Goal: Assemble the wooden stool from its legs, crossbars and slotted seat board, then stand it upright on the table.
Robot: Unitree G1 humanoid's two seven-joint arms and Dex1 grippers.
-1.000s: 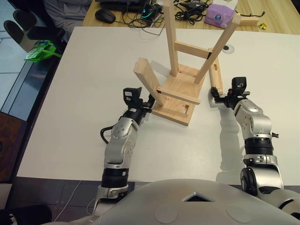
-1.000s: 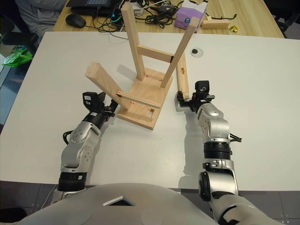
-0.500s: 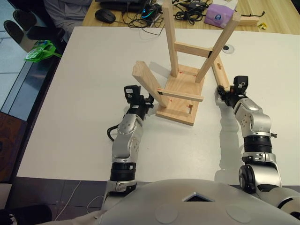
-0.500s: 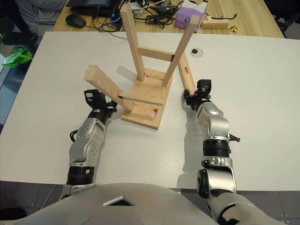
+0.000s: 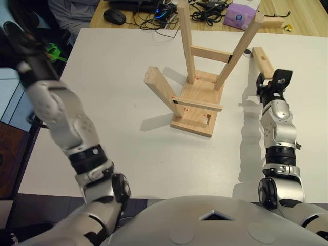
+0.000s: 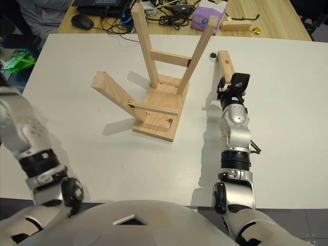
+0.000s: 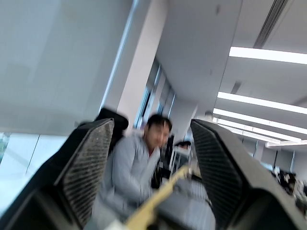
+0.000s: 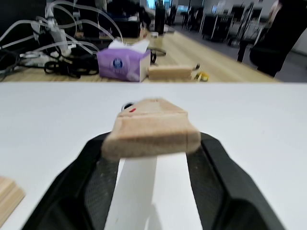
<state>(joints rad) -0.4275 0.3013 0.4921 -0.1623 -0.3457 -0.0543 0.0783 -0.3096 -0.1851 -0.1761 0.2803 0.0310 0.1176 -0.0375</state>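
Observation:
The half-built stool lies upside down on the white table [image 5: 128,56]. Its slotted seat board [image 5: 197,105] carries two upright legs [image 5: 187,41] joined by a crossbar [image 5: 209,53], and a third leg [image 5: 160,89] leans out to the left on a second crossbar [image 5: 197,105]. To the right of the stool, my right gripper [image 5: 265,84] is shut on a loose wooden leg [image 5: 263,60], whose end sits between the fingers [image 8: 103,177] in the right wrist view. My left gripper [image 7: 151,158] is open and empty, raised high at the far left and pointing into the room.
A grommet [image 5: 248,52] sits in the table behind the held leg. The wooden desk at the back holds a mouse [image 5: 114,15], cables, a purple tissue box [image 5: 241,15] and another wooden piece [image 5: 271,23]. A green bag [image 5: 51,51] lies off the table's left edge.
My left arm has swung up and away from the leaning leg to the far left. My right gripper has carried the loose leg back and to the right, away from the seat board.

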